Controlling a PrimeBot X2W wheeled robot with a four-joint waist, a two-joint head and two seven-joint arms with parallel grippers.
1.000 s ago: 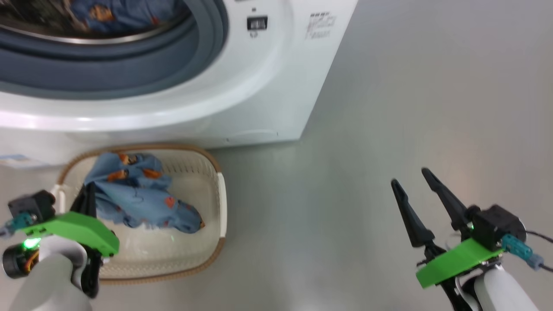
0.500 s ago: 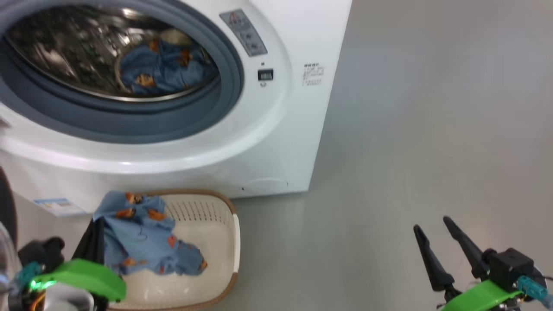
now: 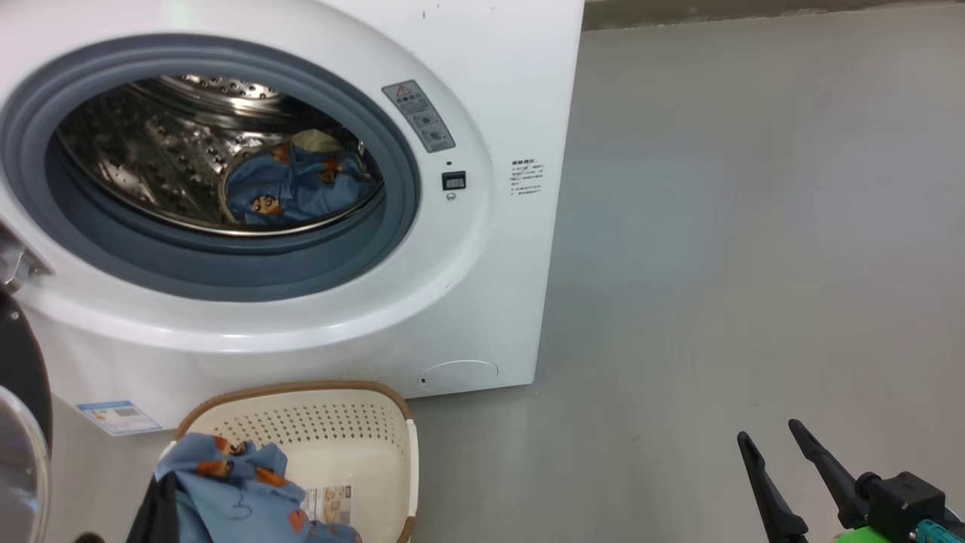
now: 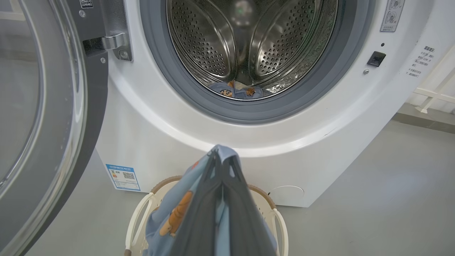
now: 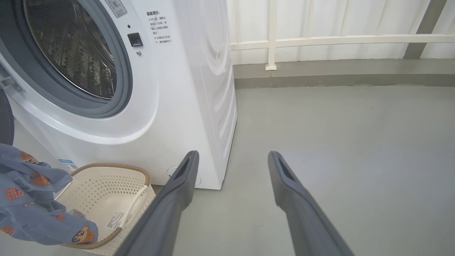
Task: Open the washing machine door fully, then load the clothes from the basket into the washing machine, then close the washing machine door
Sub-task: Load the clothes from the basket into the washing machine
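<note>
Now my left gripper (image 4: 221, 156) is clamped tight on a blue garment (image 4: 170, 220) printed with orange-brown faces. The cloth wraps over the closed tips and hangs down above the left side of the basket (image 3: 301, 388); I cannot tell whether its lower folds touch the basket. The basket sits on the grey floor (image 3: 716, 264) just in front of the washing machine (image 3: 482, 302), and a paper label (image 3: 332, 504) shows on its bare bottom. The washing machine door (image 4: 46, 124) stands swung wide open on my left, hinged at the machine's front. Inside the steel drum (image 4: 249, 39), more blue clothes (image 3: 298, 188) lie at the bottom with a bit of cream cloth (image 3: 315, 139) on top. My right gripper (image 5: 233, 156) hangs well off to the right over bare floor, fingers spread wide, holding nothing.
</note>
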